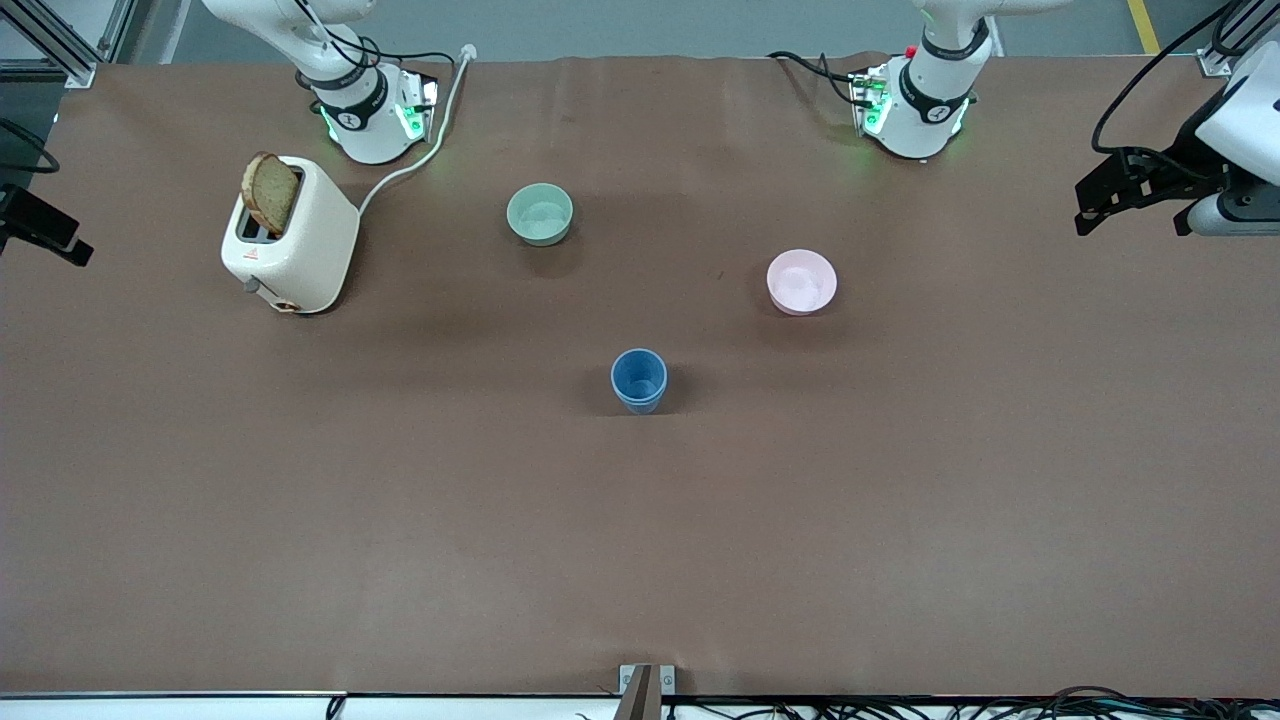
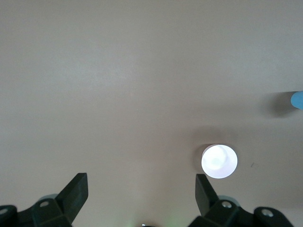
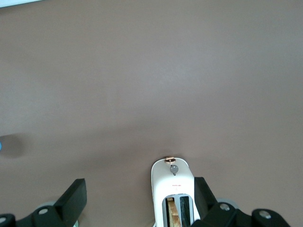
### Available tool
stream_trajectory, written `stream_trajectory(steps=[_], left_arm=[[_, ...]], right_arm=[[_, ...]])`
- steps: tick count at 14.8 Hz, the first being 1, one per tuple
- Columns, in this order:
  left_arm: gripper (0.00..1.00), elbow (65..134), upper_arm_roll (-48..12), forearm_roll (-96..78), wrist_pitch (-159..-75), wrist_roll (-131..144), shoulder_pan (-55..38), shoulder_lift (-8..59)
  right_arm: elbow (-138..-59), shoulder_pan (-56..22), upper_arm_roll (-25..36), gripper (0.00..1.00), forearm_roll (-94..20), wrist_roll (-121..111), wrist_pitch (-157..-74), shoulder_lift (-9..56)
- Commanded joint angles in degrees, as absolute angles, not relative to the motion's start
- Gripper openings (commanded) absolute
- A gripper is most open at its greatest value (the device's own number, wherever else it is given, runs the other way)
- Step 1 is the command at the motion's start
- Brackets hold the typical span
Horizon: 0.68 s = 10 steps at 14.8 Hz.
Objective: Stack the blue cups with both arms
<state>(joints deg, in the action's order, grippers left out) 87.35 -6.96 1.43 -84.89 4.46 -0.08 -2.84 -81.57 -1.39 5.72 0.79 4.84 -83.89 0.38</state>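
Observation:
The blue cups (image 1: 638, 380) stand upright at the middle of the table, one nested in the other, with two rims showing. A sliver of blue shows at the edge of the left wrist view (image 2: 297, 100) and of the right wrist view (image 3: 1, 145). Both grippers are raised high at the side edges of the front view; the arm bases show there too. My left gripper (image 2: 140, 178) is open and empty, high over bare table beside the pink bowl (image 2: 219, 161). My right gripper (image 3: 139, 182) is open and empty, high over the toaster (image 3: 173, 194).
A white toaster (image 1: 290, 238) with a bread slice (image 1: 270, 193) stands toward the right arm's end. A pale green bowl (image 1: 540, 214) and the pink bowl (image 1: 801, 281) sit farther from the front camera than the cups. My left gripper (image 1: 1130, 190) overhangs the left arm's end.

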Motion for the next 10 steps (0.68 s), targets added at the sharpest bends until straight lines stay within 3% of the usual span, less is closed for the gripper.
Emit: stream_trajectory(steps=[1, 10], left_arm=[[1.0, 86.13, -6.86, 0.53, -84.2, 4.31, 0.0, -2.37], [1.0, 86.13, -6.86, 0.53, -84.2, 4.31, 0.0, -2.37]], right_arm=[[-80.51, -0.44, 5.54, 1.0, 0.35, 0.37, -83.32, 0.35], [-81.21, 0.87, 5.63, 1.0, 0.0, 0.62, -82.97, 0.35]])
